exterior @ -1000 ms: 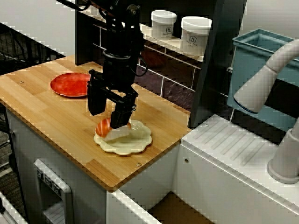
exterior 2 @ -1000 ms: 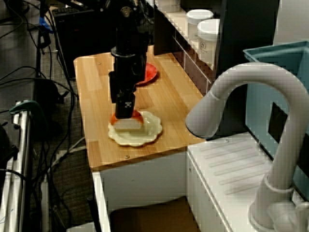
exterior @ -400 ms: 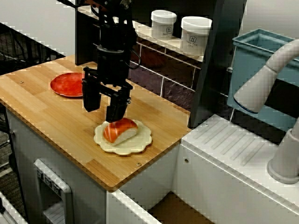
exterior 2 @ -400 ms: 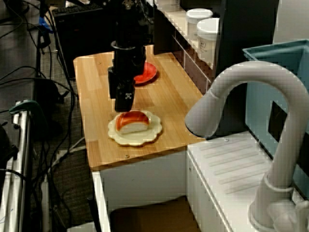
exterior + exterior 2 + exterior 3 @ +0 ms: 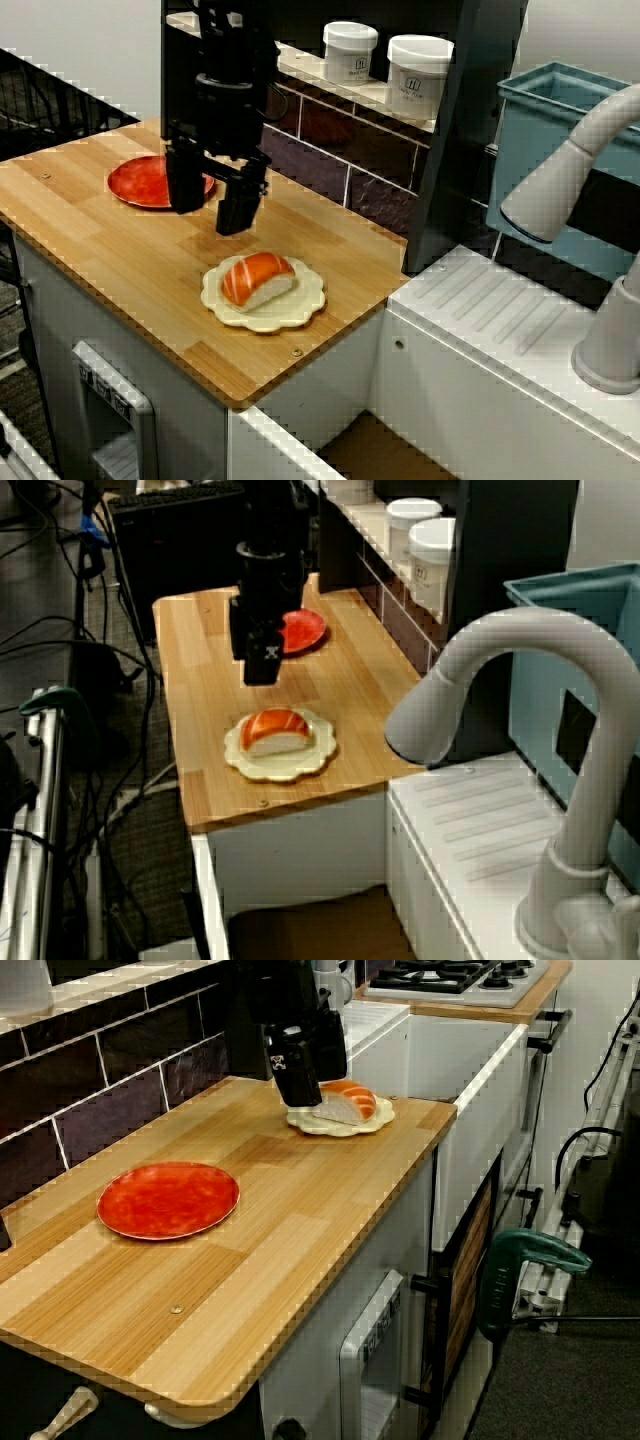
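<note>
View from the counter's front corner: the black two-finger gripper (image 5: 208, 214) hangs with its fingers spread and nothing between them, above the light wooden counter (image 5: 90, 245), between the round red plate (image 5: 140, 182) and the cream scalloped plate (image 5: 306, 304). On the cream plate lies the salmon nigiri piece (image 5: 258, 279), orange fish uppermost over white rice. Its long axis runs across the counter, from the front edge toward the dark tiled wall (image 5: 330, 170). The gripper is clear of it, near, on the red plate's side.

White X mark on fingers (image 5: 281, 1064) — jar (image 5: 418, 78) label too small to read
</note>
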You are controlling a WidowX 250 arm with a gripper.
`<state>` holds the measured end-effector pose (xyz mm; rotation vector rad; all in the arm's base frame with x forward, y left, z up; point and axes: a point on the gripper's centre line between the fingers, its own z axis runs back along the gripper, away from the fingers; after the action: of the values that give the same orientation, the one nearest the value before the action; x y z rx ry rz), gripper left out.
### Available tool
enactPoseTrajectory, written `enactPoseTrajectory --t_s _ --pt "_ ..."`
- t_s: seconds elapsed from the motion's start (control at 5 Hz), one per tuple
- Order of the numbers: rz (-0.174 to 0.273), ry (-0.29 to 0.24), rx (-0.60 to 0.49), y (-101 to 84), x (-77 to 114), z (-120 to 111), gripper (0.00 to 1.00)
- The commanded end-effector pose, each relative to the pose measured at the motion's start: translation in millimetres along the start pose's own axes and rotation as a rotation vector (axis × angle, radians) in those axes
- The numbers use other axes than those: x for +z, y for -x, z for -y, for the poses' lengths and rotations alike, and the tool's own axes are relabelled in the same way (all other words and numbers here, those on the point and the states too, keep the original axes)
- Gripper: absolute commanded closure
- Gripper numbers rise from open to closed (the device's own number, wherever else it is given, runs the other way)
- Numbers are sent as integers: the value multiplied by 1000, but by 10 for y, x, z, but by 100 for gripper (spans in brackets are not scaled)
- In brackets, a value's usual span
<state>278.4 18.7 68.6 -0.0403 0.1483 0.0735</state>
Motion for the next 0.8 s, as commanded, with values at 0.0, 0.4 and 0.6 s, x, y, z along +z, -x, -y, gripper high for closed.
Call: enactPoseTrajectory --t_s 0.0,0.4,0.6 --pt "54 14 -28 30 88 -40 0" --pt "52 37 -92 69 34 312 0" --pt "71 35 -122 123 87 481 0"
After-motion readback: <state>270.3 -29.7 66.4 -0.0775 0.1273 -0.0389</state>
